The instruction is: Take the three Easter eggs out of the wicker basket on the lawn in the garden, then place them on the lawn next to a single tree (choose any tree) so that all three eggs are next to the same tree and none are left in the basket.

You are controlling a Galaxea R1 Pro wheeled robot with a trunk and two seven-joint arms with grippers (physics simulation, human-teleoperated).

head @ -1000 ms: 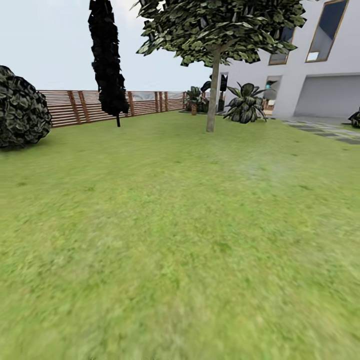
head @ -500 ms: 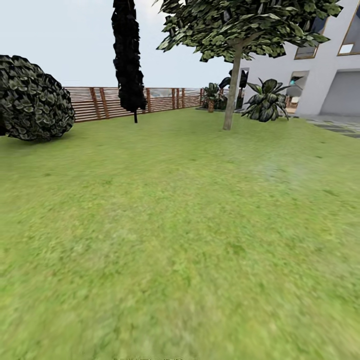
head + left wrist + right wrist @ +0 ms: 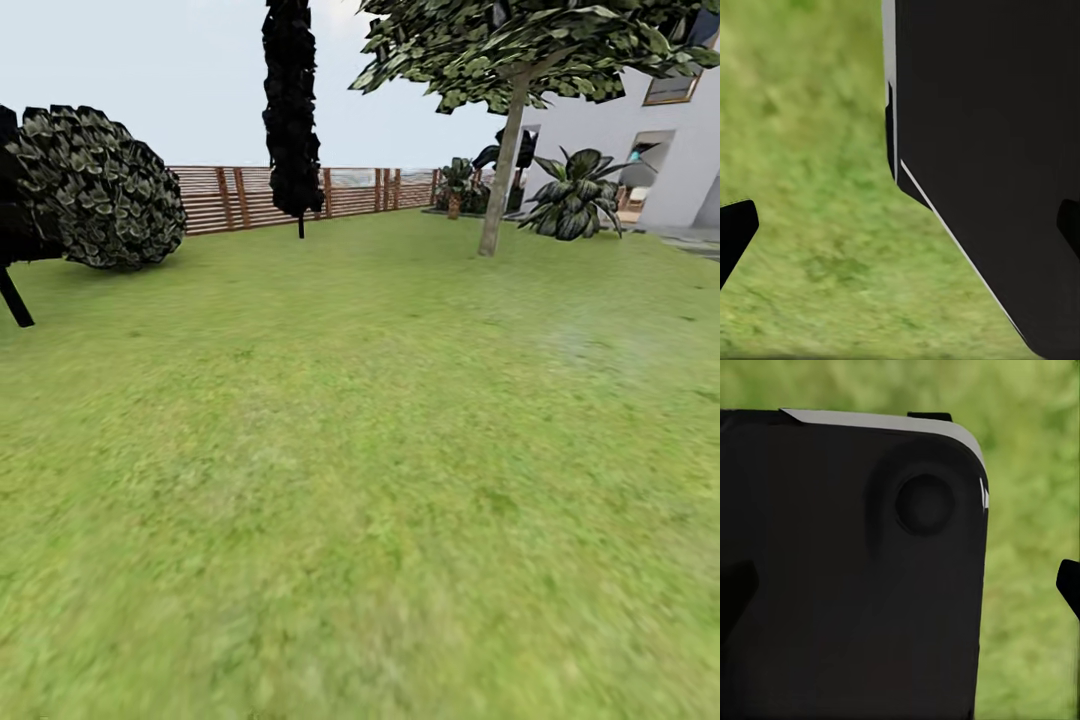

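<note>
Since a moment ago the head camera has swung left, sliding the whole scene rightward. Green lawn (image 3: 360, 480) fills the foreground; the pale-trunked tree (image 3: 503, 170) stands far across it, near the white house (image 3: 690, 150). A round bush (image 3: 100, 190) and wooden fence (image 3: 240, 197) lie left. Left claw (image 3: 900, 232) spread over grass, nothing between its fingers; right claw (image 3: 907, 592) likewise parted, holding nothing

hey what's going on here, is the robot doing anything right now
Nothing is being handled at the moment. The head view looks across an open lawn toward a pale-trunked tree near the house, with a round bush and a wooden fence beyond. Both wrist views look down at grass past dark parts of the robot's body. The left tool and right tool are open with nothing between their fingertips.
</note>
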